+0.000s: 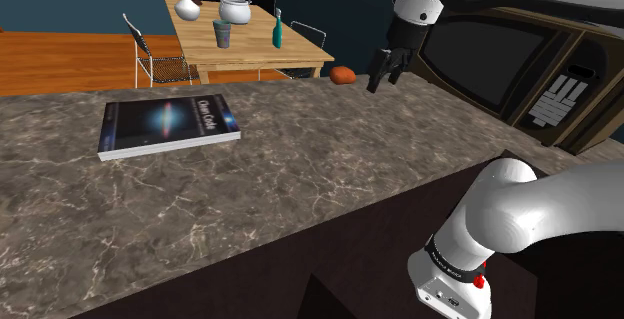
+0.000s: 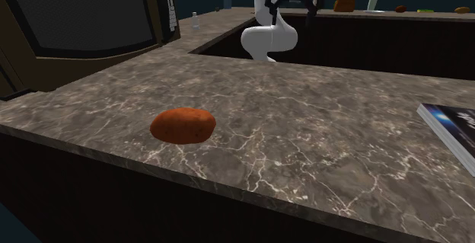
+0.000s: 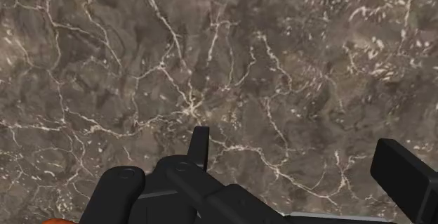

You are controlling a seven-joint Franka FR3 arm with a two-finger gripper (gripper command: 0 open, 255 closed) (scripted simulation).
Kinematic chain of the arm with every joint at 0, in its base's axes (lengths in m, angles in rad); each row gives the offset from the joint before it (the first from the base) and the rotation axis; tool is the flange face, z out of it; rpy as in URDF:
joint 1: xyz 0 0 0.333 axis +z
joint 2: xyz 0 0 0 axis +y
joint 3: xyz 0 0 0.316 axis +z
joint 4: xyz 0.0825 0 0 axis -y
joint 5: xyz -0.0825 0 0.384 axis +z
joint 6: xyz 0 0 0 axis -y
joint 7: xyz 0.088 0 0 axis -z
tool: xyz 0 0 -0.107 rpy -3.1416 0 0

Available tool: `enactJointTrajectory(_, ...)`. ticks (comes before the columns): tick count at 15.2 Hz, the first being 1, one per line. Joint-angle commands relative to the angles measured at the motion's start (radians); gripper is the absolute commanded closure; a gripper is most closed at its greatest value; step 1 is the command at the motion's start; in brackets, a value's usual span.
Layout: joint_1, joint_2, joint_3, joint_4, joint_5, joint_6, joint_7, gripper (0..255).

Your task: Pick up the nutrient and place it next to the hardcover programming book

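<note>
Home kitchen: marbled countertop, microwave, dining table with chairs beyond.

There are one book, one orange lump, one microwave, one dining table, two chairs.

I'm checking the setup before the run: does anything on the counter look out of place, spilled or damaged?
Nothing is spilled or damaged. The one oddity: the orange-brown lump lies alone near the edge of the veined counter, far from the book, which lies flat and closed.
</note>
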Motion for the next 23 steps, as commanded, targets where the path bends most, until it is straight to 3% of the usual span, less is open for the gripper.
enactJointTrajectory(1,0.000,0.000,0.000,0.000,0.000,0.000,0.000,0)
enactJointTrajectory(8,0.044,0.167,-0.210,0.107,-0.092,0.024,-0.419,0)
enactJointTrajectory(13,0.089,0.345,-0.341,0.245,-0.111,0.039,-0.717,0)
enactJointTrajectory(19,0.133,0.612,-0.470,0.469,-0.059,0.040,-1.083,0)
enactJointTrajectory(23,0.127,0.817,-0.517,0.653,0.016,0.018,-1.326,0)
